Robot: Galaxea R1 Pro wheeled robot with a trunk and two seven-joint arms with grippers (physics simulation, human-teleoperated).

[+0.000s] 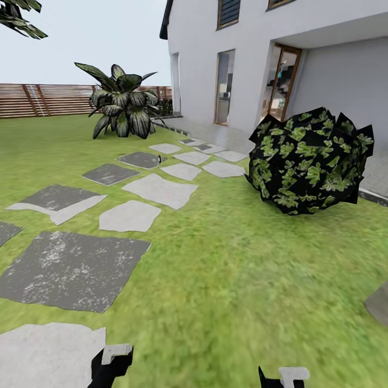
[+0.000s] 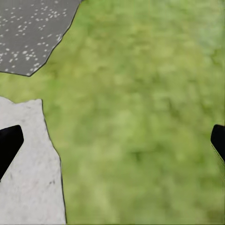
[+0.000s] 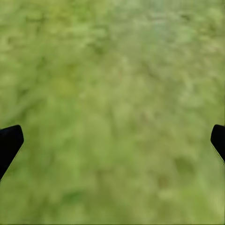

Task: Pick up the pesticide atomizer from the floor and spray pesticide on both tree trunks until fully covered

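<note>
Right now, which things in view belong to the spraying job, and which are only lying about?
For the job:
- tiny black bottle, probably the atomizer, beside a far stone
- grass
- leaves, perhaps of a tree
- left fingers and right fingers, spread open

Just there:
- stepping stones
- round bush
- leafy plant
- house
- fence

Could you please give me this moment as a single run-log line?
phase: in transit over grass | left hand: open, empty | right hand: open, empty | small dark object on stepping stone, possibly atomizer | round bush ahead right
</note>
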